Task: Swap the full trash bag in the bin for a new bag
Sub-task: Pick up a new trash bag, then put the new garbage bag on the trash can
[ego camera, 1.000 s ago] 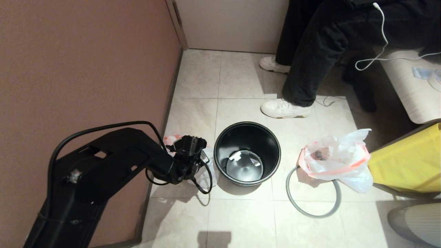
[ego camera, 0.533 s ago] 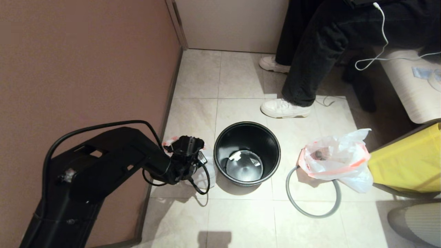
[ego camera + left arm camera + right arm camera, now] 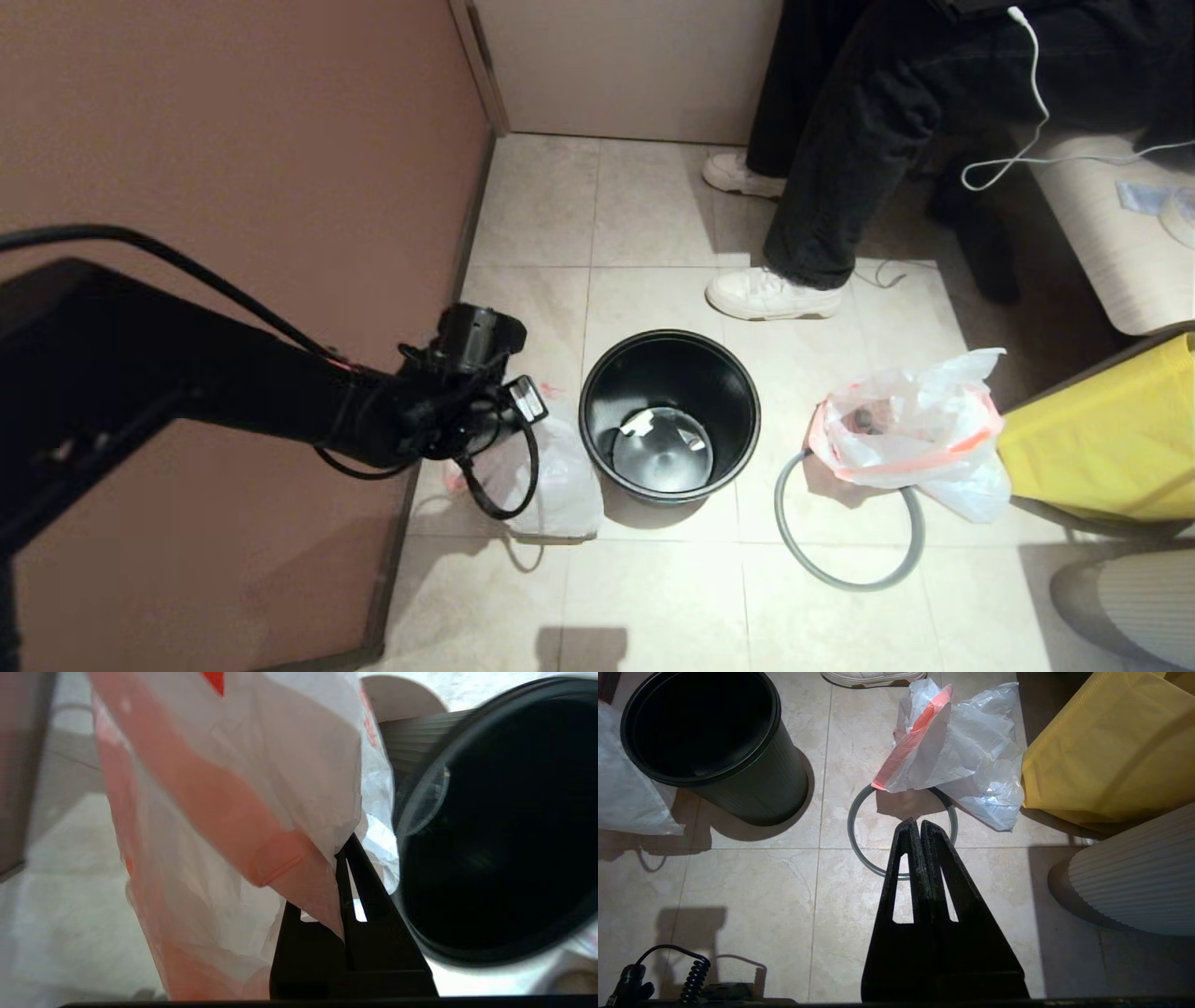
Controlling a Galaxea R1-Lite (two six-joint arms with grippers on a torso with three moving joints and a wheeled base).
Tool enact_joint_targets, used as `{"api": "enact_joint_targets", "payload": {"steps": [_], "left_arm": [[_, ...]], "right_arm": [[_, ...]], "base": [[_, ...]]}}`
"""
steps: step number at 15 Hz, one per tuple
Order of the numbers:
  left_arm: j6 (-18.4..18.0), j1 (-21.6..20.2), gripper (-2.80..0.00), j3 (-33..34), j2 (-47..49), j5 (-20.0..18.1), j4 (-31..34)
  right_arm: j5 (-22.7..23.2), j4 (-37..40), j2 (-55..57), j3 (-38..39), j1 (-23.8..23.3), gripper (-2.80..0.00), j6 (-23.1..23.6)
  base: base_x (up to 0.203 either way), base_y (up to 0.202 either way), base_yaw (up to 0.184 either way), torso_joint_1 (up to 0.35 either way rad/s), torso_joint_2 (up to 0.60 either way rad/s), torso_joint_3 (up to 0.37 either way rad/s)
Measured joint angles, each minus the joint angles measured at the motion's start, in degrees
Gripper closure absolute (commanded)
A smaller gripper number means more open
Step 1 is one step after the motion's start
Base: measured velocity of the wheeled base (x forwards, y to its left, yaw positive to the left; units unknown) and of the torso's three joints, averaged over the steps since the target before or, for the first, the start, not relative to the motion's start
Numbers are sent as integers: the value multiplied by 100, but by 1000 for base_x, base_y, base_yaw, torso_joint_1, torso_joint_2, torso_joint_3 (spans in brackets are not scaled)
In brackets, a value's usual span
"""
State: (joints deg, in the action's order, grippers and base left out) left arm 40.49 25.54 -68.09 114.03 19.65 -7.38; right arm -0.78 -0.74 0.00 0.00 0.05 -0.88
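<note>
Lifting the new bag (image 3: 560, 476) left of the bin (image 3: 669, 415) with my left gripper (image 3: 343, 858) pinched shut on its pink rim, I'd raise it clear, then swing right over the opening; right gripper (image 3: 920, 823) idles, fingers together.

The left arm (image 3: 187, 373) is matte black throughout, a thick boxy link narrowing to a rounded wrist, with black cables looped along and below it and a small white label near the wrist. The left gripper (image 3: 345, 858) and right gripper (image 3: 920, 826) each show two flat black triangular fingers with triangular cut-outs.
</note>
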Motion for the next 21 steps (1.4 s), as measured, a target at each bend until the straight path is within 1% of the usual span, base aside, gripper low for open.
{"api": "enact_joint_targets", "payload": {"steps": [2,3,5,6,7,9,12,14,17,18,20,21], "left_arm": [[-6,161,0,-483,-745,116,1227],[-11,273,0,-752,-1031,245,1845],[-16,611,0,-1179,-1530,691,3097],[-16,756,0,-1319,-1715,854,3556],[-22,894,0,-1451,-1889,912,3950],[-100,1126,0,-1788,-2118,930,4453],[-271,1459,0,-2619,-2220,949,4855],[-461,1676,0,-3249,-2112,1053,5009],[-1102,1929,0,-4086,-1674,1408,5012],[-1388,2018,0,-4239,-1519,1467,4848],[-1956,2235,0,-4370,-1294,1507,4261],[-2157,2389,0,-4389,-1222,1510,4070]], "right_arm": [[1,-2,0,0,0,0,0],[-1,0,0,0,-2,0,0],[0,0,0,0,0,0,0],[1,-2,0,0,0,0,0],[-1,0,0,0,0,0,0],[1,-2,0,0,0,0,0],[-1,0,0,0,0,0,0],[1,-1,0,0,0,0,0],[1,-1,0,0,-2,0,1],[-1,-2,0,0,-2,0,0],[1,-2,0,0,0,0,0],[1,0,0,0,0,0,0]], "base": [[0,0,0,0,0,0],[0,0,0,0,0,0],[0,0,0,0,0,0],[0,0,0,0,0,0],[0,0,0,0,0,0],[0,0,0,0,0,0],[0,0,0,0,0,0],[0,0,0,0,0,0],[0,0,0,0,0,0],[0,0,0,0,0,0],[0,0,0,0,0,0],[0,0,0,0,0,0]]}}
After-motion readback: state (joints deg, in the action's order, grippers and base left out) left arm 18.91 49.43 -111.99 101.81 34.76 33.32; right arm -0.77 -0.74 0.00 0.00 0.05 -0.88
